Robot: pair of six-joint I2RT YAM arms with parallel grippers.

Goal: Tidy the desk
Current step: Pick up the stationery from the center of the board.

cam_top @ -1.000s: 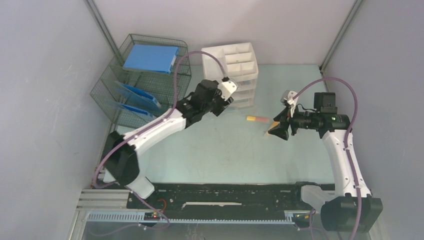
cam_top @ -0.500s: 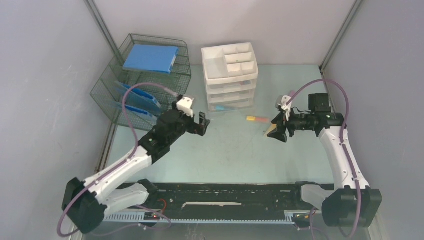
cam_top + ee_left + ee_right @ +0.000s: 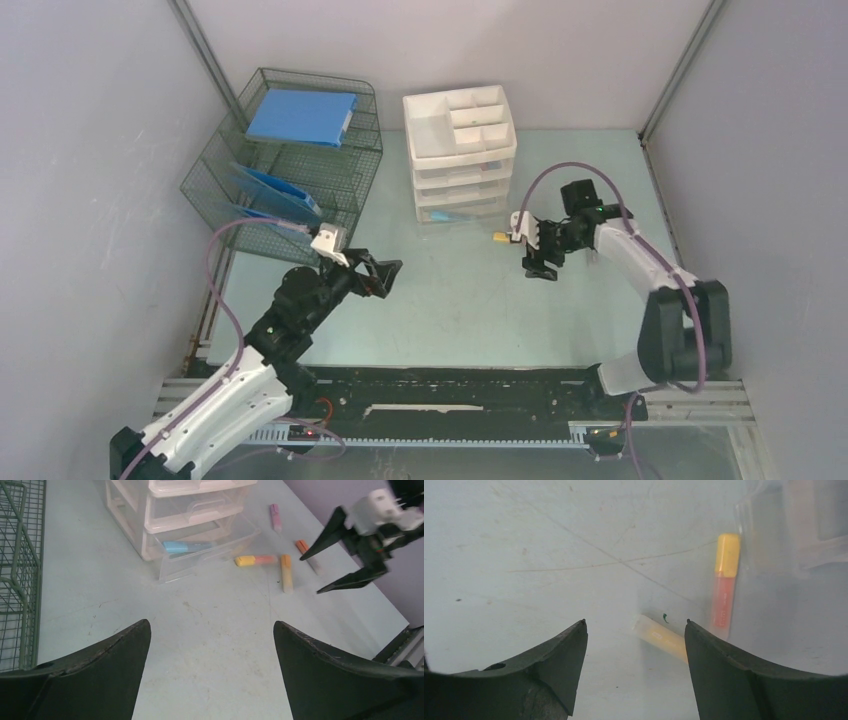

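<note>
Right now your counter [image 3: 450, 310] fills the floor of the cell. It is pale green and mostly bare between the two arms, with the clutter towards its far right. A pale yellow marker [image 3: 659, 639] lies flat there. A yellow-capped marker [image 3: 725, 585] lies just beside it, their ends so close that I cannot tell whether they touch. A pink marker [image 3: 274, 516] and an orange marker [image 3: 304, 549] lie farther out. Behind them stands the drawer unit [image 3: 461, 150], its bottom drawer [image 3: 210, 555] pulled out with a blue marker [image 3: 187, 546] inside. The wire rack [image 3: 290, 175] stands well to the left.

Your right tool [image 3: 635, 625] hovers low over the pale yellow marker, jaws wide, holding nothing. Your left tool [image 3: 211, 624] hangs over bare counter, jaws at their widest, also empty.

Watch the approach, I'd judge. The pale yellow marker lies slantwise to the right tool's jaws and runs behind one finger in the wrist view. Closing as you stand may roll it away or pinch only its tip. The yellow-capped marker is near enough that a finger could knock it towards the drawer front, or trap both at once. Come down too hard and the fingertips scrape the counter. The open drawer juts out, so a careless swing could strike it.
</note>
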